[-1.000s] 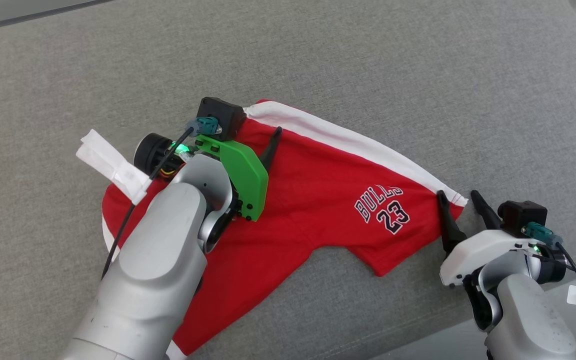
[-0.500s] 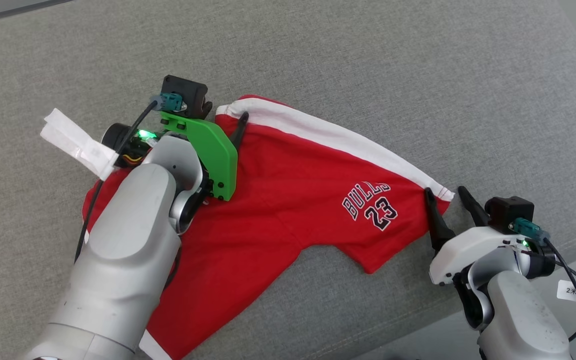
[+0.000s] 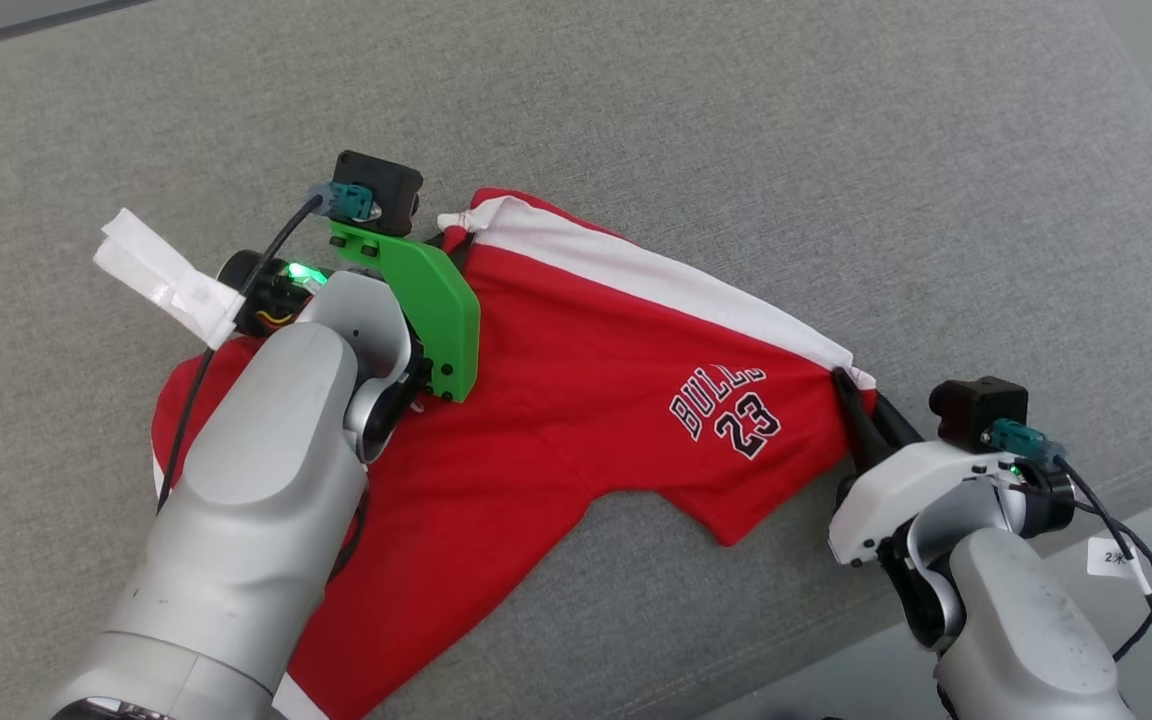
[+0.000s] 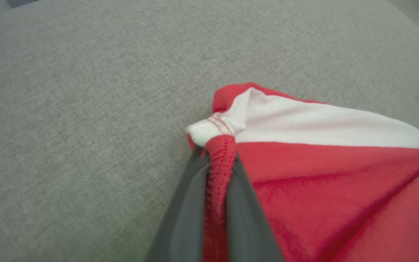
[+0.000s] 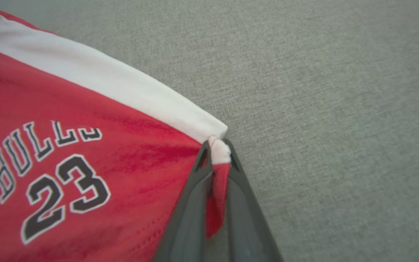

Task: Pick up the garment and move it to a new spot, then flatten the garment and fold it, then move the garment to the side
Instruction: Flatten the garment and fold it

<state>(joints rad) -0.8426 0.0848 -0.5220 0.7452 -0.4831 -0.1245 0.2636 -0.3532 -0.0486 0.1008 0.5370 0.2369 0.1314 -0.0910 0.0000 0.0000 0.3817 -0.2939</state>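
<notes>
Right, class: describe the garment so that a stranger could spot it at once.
Start at the grey cushion across the head view. On its middle lie red shorts. Their white side stripe and black BULLS 23 print set them apart from the white tag to their left.

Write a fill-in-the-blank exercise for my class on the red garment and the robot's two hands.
1. The red garment lies on a ____ fabric surface.
2. The lettering reads BULLS, with the number ____ below it.
3. The left hand and the right hand are each ____ on a corner of the garment.
4. The stripe along its far edge is ____.
Missing words: grey; 23; shut; white.
</notes>
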